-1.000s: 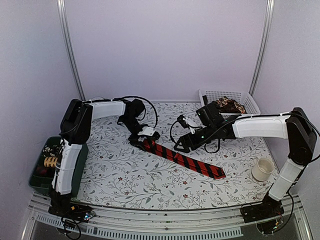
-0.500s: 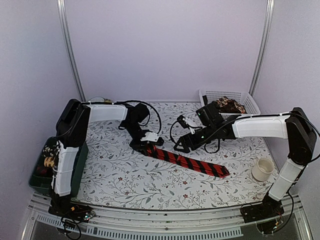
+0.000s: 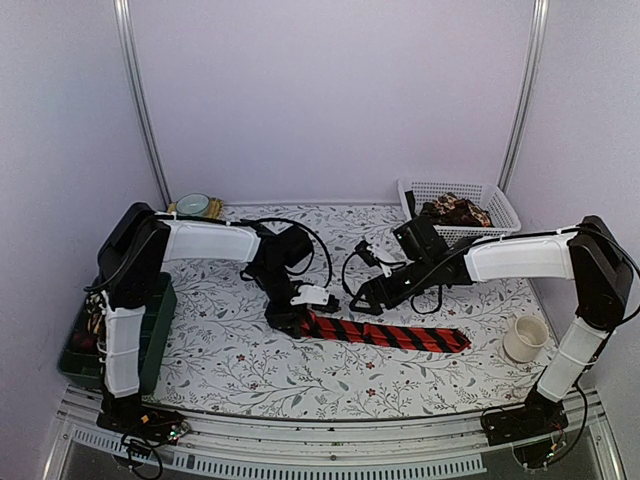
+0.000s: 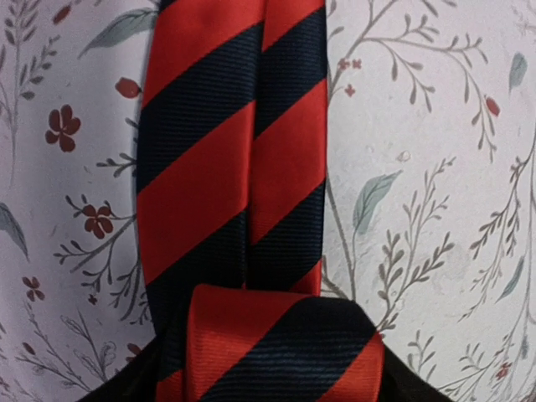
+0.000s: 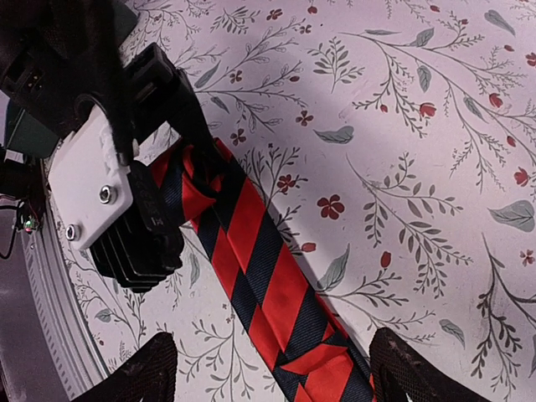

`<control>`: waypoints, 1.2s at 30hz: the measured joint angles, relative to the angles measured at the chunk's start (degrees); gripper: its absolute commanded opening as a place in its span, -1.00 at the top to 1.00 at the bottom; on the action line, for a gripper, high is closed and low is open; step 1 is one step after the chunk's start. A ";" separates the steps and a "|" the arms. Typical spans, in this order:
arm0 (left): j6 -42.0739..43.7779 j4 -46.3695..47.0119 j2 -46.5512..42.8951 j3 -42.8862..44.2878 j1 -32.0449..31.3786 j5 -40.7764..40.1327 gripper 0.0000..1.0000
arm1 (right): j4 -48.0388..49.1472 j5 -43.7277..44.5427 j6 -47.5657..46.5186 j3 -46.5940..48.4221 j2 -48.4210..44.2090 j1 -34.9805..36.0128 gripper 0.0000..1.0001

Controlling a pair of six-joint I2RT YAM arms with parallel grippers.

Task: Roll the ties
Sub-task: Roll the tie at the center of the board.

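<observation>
From above, the white slatted plastic basket (image 3: 505,212) in the far right corner holds a brown-patterned bundle of fabric (image 3: 455,210). The dark green bin (image 3: 72,358) at the left edge holds small items, mostly hidden behind the left arm and too small to name. A cream cup (image 3: 525,339) stands on the right, and a small round dish (image 3: 192,204) sits at the back left; what is inside either cannot be seen. The red necktie with black diagonal stripes (image 3: 395,335) lies flat across the middle of the floral-print table cover (image 3: 230,350). Its left end is under the left gripper (image 3: 300,318), and the right gripper (image 3: 362,298) is just beyond the strip. Over to the left wrist: only here does the tie's end show folded back over itself, sitting between two dark fingers cut off at the bottom edge. Whether they pinch it cannot be told. Right wrist now: its own fingertips stand wide apart, gripping nothing, with the strip passing below. This view alone shows the left gripper from the side, planted on the bunched end.
</observation>
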 measured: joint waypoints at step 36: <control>-1.55 17.35 -12.50 -14.05 2.25 0.31 -1.00 | 1.92 2.58 -29.44 4.79 9.60 5.57 -0.89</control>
